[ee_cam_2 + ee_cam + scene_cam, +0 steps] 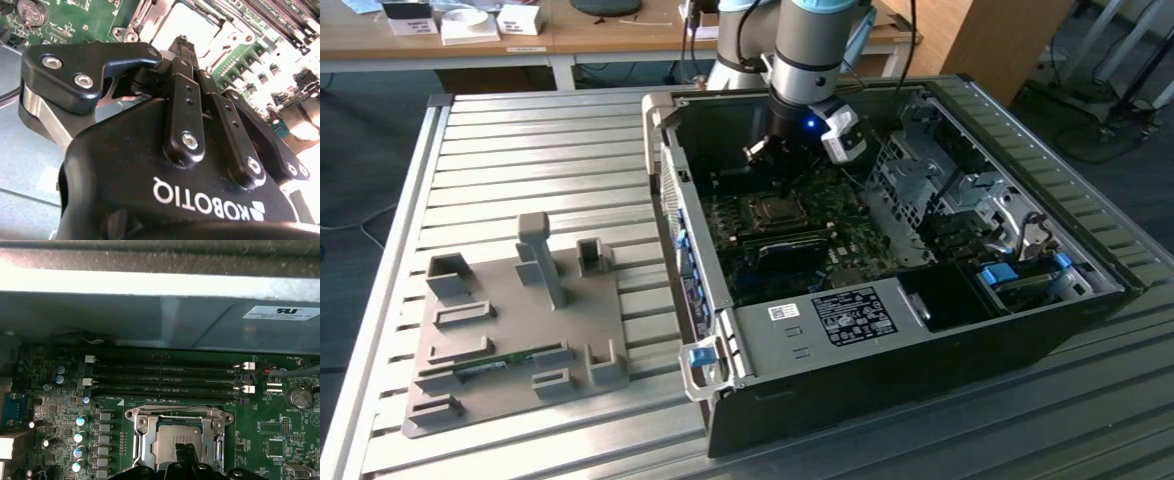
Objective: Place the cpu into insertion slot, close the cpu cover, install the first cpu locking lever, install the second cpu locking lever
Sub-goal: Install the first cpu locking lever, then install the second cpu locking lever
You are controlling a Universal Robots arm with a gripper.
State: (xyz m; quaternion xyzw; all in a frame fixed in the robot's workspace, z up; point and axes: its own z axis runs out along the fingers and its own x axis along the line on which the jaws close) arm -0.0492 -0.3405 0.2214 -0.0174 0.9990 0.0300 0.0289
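Hanging inside the open black computer case [1014,330], the black two-fingered end effector [186,452] hovers just above the pale silvery square cpu [172,440], which lies seated in the socket on the green motherboard [280,440]. Its fingers [187,90] are clenched together and grasp nothing. The square silvery metal cpu cover [142,435] frames the chip on all sides. Four long black memory slots [165,377] run between the socket and the case's grey wall [150,320], leaving little open room on that side. One round coin battery [300,396] sits near the motherboard's edge. On the slatted metal counter [520,140], towards the exterior view's left edge, one grey fixture tray [507,330] stands well apart from the case.
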